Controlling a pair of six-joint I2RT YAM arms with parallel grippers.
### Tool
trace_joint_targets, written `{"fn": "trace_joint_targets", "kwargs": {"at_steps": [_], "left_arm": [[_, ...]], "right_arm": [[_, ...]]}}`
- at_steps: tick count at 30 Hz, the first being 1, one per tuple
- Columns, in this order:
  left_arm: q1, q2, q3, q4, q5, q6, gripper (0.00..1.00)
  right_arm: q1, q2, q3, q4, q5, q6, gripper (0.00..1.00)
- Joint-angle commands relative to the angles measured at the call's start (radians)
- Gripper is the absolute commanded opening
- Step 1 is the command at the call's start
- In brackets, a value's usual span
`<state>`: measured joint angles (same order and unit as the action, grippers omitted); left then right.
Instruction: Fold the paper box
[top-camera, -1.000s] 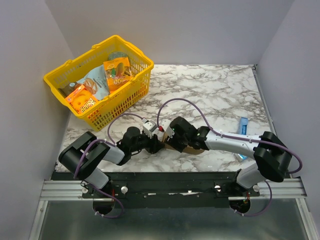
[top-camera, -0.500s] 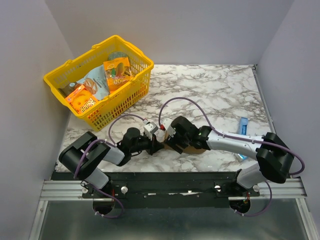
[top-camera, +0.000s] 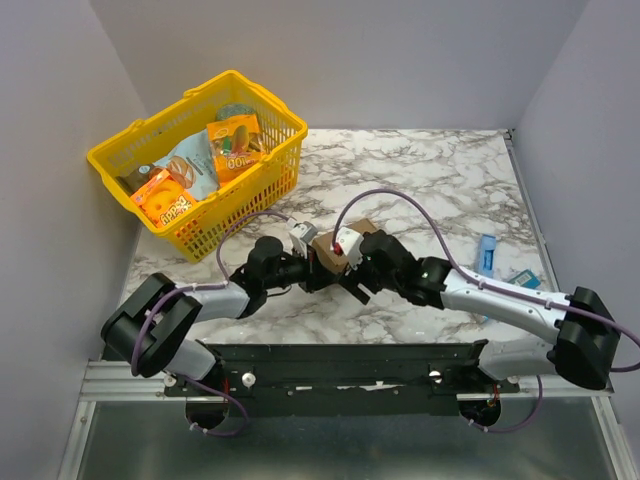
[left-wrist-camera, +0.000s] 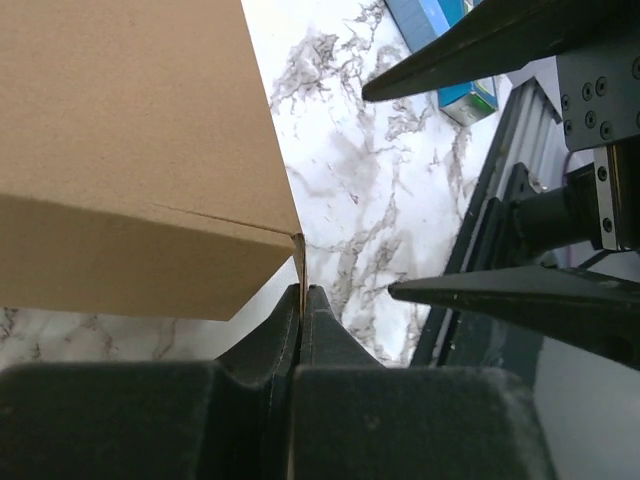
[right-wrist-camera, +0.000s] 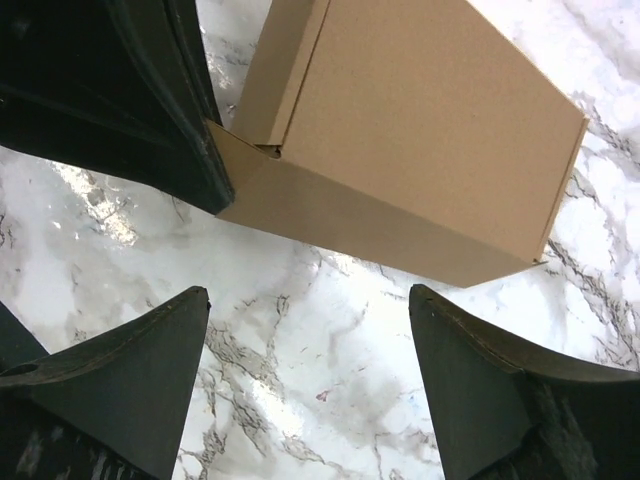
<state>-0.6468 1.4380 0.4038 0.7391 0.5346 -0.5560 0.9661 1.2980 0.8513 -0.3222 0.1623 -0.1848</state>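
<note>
**Left gripper (left-wrist-camera: 300, 295) pinches a corner of the paper box (left-wrist-camera: 130, 150), right gripper (right-wrist-camera: 310, 300) stands open just short of it**

The left gripper's jaws are pressed together on a thin cardboard edge at one corner of the box. In the left wrist view that edge runs straight down into the seam between the two fingers. The rest of the box, plain brown and folded into a rectangular shape, spreads away from the fingertips, up and to the left in that view.

The right gripper's jaws stand wide apart with nothing between them. In the right wrist view the box lies just ahead of the fingertips, tilted across the view, and neither finger touches it. The left gripper reaches in from the upper left of that view and meets the box at a small flap on its near corner.

From above, the two grippers face each other near the front middle of the marble table (top-camera: 440, 180), with the box between them. I cannot tell whether the box rests on the table or hangs clear of it.

Well beyond the left gripper, toward the far left corner, a yellow basket (top-camera: 240, 200) holds snack packs (top-camera: 185, 170). A small blue packet (top-camera: 486, 250) lies well behind the right gripper, out past its forearm
</note>
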Motion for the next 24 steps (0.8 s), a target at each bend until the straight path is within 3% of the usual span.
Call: {"fn": "trace_joint_targets", "kwargs": {"at_steps": [1, 7, 9, 12, 24], "left_arm": [[0.038, -0.056, 0.012, -0.069, 0.082, -0.149, 0.0], [0.081, -0.09, 0.015, -0.087, 0.12, -0.287, 0.0], [0.098, -0.09, 0.003, -0.049, 0.145, -0.332, 0.0], [0.114, -0.088, -0.019, 0.014, 0.174, -0.404, 0.0], [0.131, -0.077, -0.069, 0.143, 0.191, -0.532, 0.0]], "right_arm": [[0.01, -0.068, -0.046, 0.092, 0.068, -0.018, 0.89], [0.037, -0.135, -0.155, 0.25, 0.037, -0.166, 0.89], [0.052, -0.135, -0.176, 0.284, 0.042, -0.206, 0.96], [0.079, -0.137, -0.208, 0.388, 0.095, -0.26, 0.96], [0.109, 0.038, -0.284, 0.79, 0.155, -0.47, 0.96]]}}
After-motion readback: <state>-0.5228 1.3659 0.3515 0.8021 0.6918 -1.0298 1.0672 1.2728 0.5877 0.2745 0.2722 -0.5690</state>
